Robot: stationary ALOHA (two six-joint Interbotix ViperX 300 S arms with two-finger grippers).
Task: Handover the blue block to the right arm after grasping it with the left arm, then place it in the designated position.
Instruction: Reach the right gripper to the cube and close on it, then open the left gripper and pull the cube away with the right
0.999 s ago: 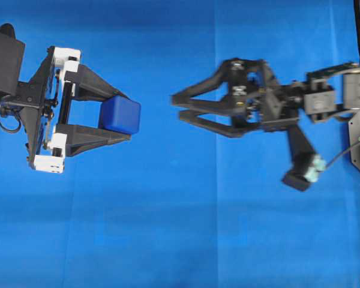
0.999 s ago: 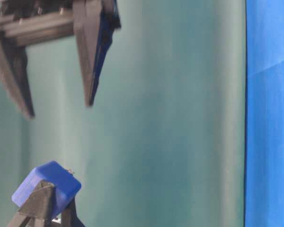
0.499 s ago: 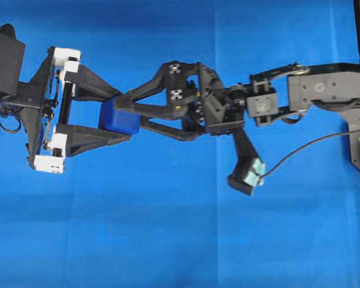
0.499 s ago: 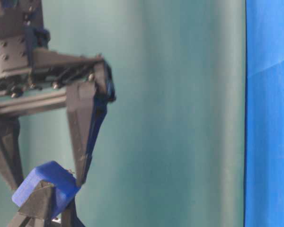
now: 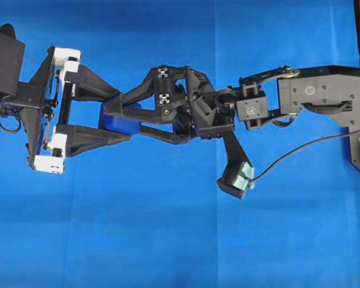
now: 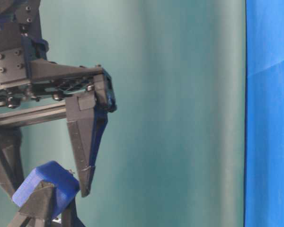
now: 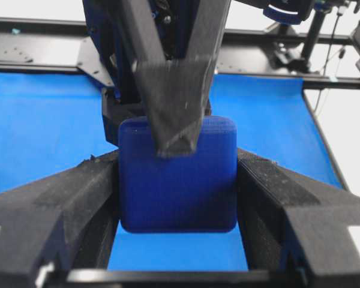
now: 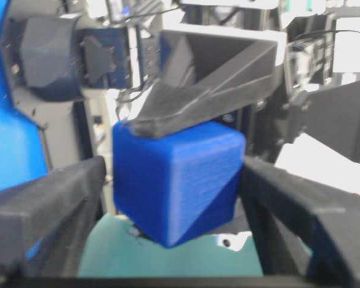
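1. Overhead, most of the blue block (image 5: 112,120) is hidden under the right gripper (image 5: 116,114); only a dark sliver shows between the crossing black fingers.
2. The left gripper (image 5: 125,116), its white end pieces bright against black plastic, is clamped on the block, one finger pressed flat to each side face.
3. The right gripper's pointed triangular fingers straddle the block with its jaws parted; the right wrist view is blurred, with a narrow gap on the left and the other finger apparently at the block's edge, so contact cannot be told.
4. The block is a matte cube with rounded corners and fine layered ridges.
5. At table level, the left fingers are cut off by the frame's bottom edge.
6. Beneath lies smooth blue cloth (image 5: 168,240).
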